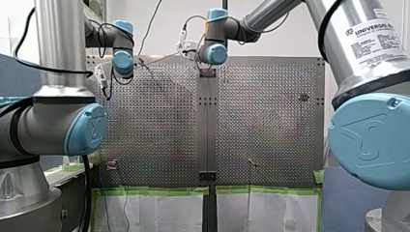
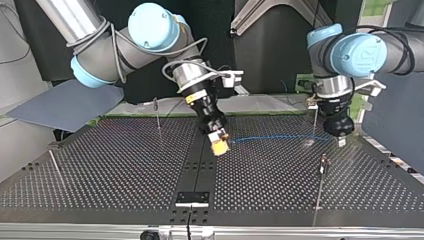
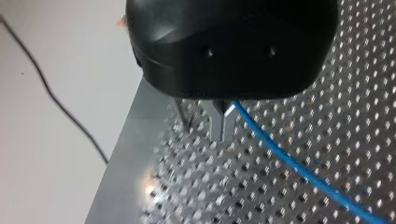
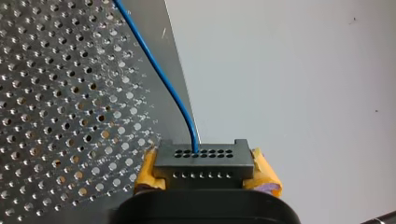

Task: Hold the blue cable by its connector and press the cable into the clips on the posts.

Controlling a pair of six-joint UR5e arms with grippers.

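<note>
Though clamped, connector [image 4: 204, 161] partly hidden.

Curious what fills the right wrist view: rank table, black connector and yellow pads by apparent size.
Table, largest.
Black connector, enlarged by nearness to the camera.
Yellow pads, smallest; only their edges show beside the connector.

Table [image 3: 196, 186]: perforated metal, bright, reflective, fine scuffs. Blue cable [image 4: 159, 77]: smooth plastic sheath, slight gloss. Connector [image 4: 204, 161]: dark matt plastic, rows of small holes. My right gripper [image 4: 204, 169]: yellow pads [image 4: 267, 176] look rubbery, matt, rough at edges. My left gripper [image 3: 224, 136]: housing black smooth plastic, soft sheen; fingers [image 3: 218, 122] bare grey metal. Arm tubes [image 1: 60, 38]: brushed metal; joint caps [image 1: 87, 128] glossy blue plastic.
</note>
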